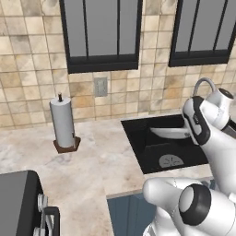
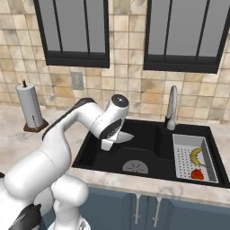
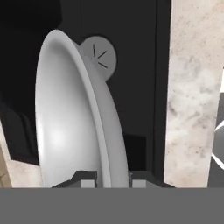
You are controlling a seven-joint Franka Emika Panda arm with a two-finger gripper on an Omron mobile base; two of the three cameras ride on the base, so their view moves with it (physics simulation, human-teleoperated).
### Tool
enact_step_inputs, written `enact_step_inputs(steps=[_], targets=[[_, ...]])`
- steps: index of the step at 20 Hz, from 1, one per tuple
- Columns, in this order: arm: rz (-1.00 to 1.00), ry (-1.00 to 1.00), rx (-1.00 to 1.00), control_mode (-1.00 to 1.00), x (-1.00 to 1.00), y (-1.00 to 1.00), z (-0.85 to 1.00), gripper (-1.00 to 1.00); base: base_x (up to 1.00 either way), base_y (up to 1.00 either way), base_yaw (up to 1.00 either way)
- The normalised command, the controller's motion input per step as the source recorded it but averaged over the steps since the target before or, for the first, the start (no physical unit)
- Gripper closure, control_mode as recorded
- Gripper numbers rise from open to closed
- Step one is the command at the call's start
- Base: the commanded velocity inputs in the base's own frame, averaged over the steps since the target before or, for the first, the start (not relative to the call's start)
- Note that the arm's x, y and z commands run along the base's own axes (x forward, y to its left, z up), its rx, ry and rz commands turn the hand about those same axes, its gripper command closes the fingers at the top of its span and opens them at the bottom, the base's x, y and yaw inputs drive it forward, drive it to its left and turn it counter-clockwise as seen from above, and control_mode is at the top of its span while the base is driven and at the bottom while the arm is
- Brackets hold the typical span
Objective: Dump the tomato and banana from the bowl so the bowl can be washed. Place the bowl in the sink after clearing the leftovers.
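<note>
Empty bowl held over the sink

The gripper (image 3: 113, 178) pinches the rim of the glossy pale grey-white bowl (image 3: 65, 122), tilted on edge above the black sink (image 2: 148, 146); the drain (image 3: 99, 57) shows at 12 o'clock past the rim.

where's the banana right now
The banana lies in the perforated grey tray at the right end of the sink in the right base view, just above the tomato.

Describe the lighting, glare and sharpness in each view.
Hand view: soft bright sheen on the bowl, held edge-on over the dark sink; edges slightly soft. Right base view: flat even light, sink interior near black. Left base view: paper towel roll casts only a faint shadow.
</note>
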Motion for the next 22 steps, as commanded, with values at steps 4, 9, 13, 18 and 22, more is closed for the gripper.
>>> enact_step_inputs(steps=[4, 9, 13, 18, 22], targets=[[-0.07, 0.02, -0.03, -1.0, 0.01, -0.22, -0.43, 1.0, 0.0, 0.0, 0.0], [-0.12, 0.0, -0.03, -1.0, 0.15, -0.24, -0.38, 1.0, 0.0, 0.0, 0.0], [-0.15, 0.01, -0.06, -1.0, 0.29, -0.04, -0.49, 1.0, 0.0, 0.0, 0.0], [-0.16, 0.11, -0.03, -1.0, 0.62, 0.0, -0.28, 1.0, 0.0, 0.0, 0.0], [-0.15, 0.18, -0.02, -1.0, 0.65, 0.0, -0.2, 1.0, 0.0, 0.0, 0.0]])
